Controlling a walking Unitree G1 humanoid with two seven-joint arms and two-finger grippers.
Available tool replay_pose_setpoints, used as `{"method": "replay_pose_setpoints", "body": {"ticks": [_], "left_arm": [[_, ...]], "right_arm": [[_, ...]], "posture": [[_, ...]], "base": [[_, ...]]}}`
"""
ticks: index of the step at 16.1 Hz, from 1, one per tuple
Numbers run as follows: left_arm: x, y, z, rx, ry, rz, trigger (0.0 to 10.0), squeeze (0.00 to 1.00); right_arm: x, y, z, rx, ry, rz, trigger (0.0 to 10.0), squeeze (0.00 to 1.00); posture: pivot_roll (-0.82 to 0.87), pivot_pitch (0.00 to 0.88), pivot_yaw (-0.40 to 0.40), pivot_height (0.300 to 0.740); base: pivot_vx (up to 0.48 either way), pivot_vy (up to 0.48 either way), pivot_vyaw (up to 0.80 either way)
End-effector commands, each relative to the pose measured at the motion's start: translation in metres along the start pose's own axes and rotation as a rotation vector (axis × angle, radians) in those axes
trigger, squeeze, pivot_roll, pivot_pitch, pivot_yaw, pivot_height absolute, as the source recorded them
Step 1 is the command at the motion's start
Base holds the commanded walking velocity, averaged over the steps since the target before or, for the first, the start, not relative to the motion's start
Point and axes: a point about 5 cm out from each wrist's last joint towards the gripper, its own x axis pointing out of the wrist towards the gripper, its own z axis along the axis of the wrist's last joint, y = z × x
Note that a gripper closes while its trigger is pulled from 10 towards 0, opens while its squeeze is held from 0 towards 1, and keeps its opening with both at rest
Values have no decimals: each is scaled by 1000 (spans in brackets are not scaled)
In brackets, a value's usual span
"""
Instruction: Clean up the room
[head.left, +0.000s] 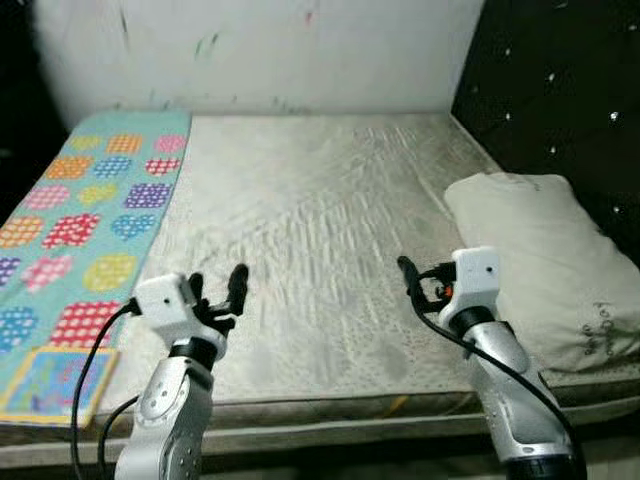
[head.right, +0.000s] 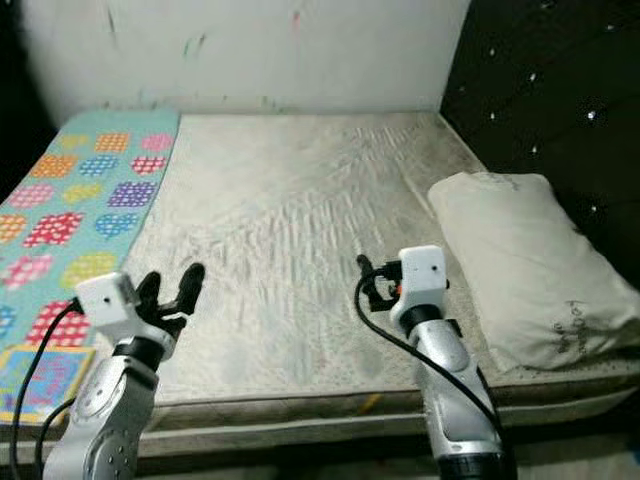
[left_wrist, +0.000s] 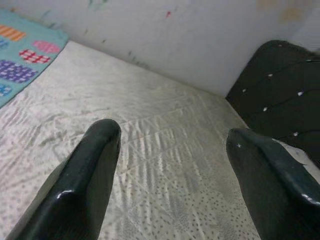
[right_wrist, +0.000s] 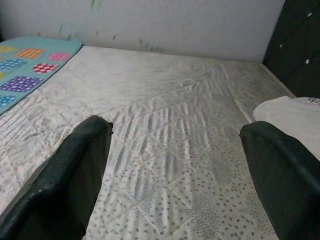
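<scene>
Both grippers' fingers spread, empty, over bare mattress w/ pillow.

Robot body: two silver arms, black-fingered claws.
Each forearm is a silver metallic casing ending in a white boxy wrist housing. A black cable loops from each housing down along the arm. The left claw and right claw each carry two long, glossy black fingers. An orange mark shows beside the right housing.
</scene>
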Motion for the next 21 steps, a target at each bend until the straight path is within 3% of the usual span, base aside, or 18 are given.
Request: {"method": "replay_pose_setpoints", "body": {"ticks": [1, 12, 17, 21], "left_arm": [[-2, 5, 1, 1, -3, 30, 10000, 0], [-2, 8, 1, 2, 2, 45, 10000, 0], [-4, 4, 5, -10, -27, -6, 10000, 0], [-4, 3, 5, -13, -28, -16, 10000, 0]], "right_arm": [[3, 8, 5, 5, -16, 31, 10000, 0], [3, 8, 3, -11, -6, 35, 10000, 0], [4, 9, 3, -13, -7, 43, 10000, 0], [3, 8, 3, -14, -7, 41, 10000, 0]], "posture": [[-21, 32, -19, 740], [-21, 31, -17, 740], [-20, 27, -18, 740], [-22, 31, -18, 740]], "base": [[0, 480, 0], [0, 479, 0], [0, 0, 0], [382, 0, 0]]}}
